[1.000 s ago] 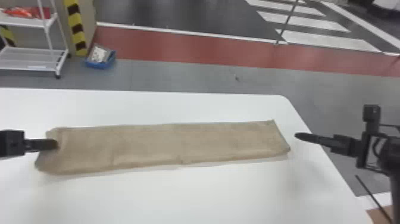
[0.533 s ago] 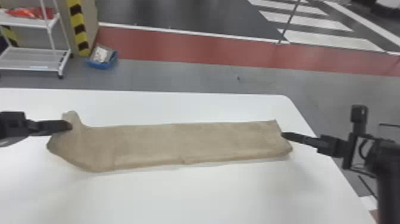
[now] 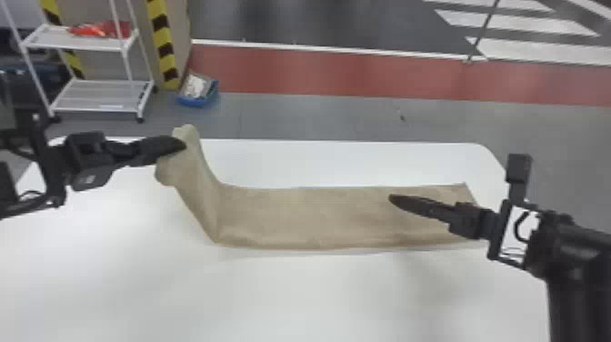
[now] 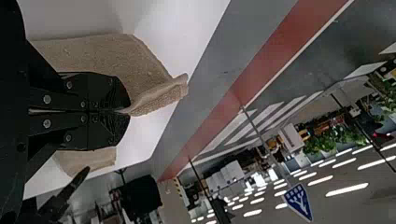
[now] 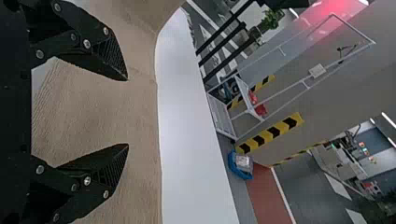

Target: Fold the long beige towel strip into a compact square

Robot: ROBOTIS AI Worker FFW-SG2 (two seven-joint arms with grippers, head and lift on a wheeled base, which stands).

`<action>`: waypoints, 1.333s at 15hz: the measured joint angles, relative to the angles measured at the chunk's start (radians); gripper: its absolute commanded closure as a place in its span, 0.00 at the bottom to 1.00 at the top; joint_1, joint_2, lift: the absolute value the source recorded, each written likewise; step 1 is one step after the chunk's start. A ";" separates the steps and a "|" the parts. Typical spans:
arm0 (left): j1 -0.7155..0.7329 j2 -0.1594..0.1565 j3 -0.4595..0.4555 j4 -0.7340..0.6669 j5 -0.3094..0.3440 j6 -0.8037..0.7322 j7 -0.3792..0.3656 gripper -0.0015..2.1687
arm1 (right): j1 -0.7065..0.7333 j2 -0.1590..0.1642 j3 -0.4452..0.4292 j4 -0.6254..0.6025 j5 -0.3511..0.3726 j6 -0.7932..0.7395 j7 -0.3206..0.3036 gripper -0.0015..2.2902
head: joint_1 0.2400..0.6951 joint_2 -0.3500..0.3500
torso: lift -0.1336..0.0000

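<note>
No txt legible; L wrist view: blue sign (image 4: 298, 201) w/ white branching mark, at end of pole (image 4: 262, 143).

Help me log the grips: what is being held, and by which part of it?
The left gripper pinches the towel strip by its raised left end; the right gripper, open, holds nothing.

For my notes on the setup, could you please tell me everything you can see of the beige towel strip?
The beige towel strip looks like soft, finely textured cloth. Most of it lies flat along the white table; its left end is raised, creased and pinched in the left gripper. The right gripper hangs open over its right part.
</note>
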 measured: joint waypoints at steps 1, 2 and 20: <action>-0.006 -0.005 0.014 0.025 0.039 0.000 0.000 0.77 | 0.000 0.027 0.028 -0.001 0.006 -0.019 -0.007 0.83 | 1.00 0.40 | 0.07; -0.011 -0.009 0.029 0.057 0.090 0.000 -0.001 0.77 | -0.004 0.060 0.060 0.004 0.021 -0.047 -0.014 0.83 | 1.00 0.44 | 0.07; -0.059 -0.048 0.113 0.178 0.349 0.000 -0.022 0.77 | -0.199 0.102 0.356 0.489 0.024 -0.367 -0.120 0.83 | 1.00 0.61 | 0.07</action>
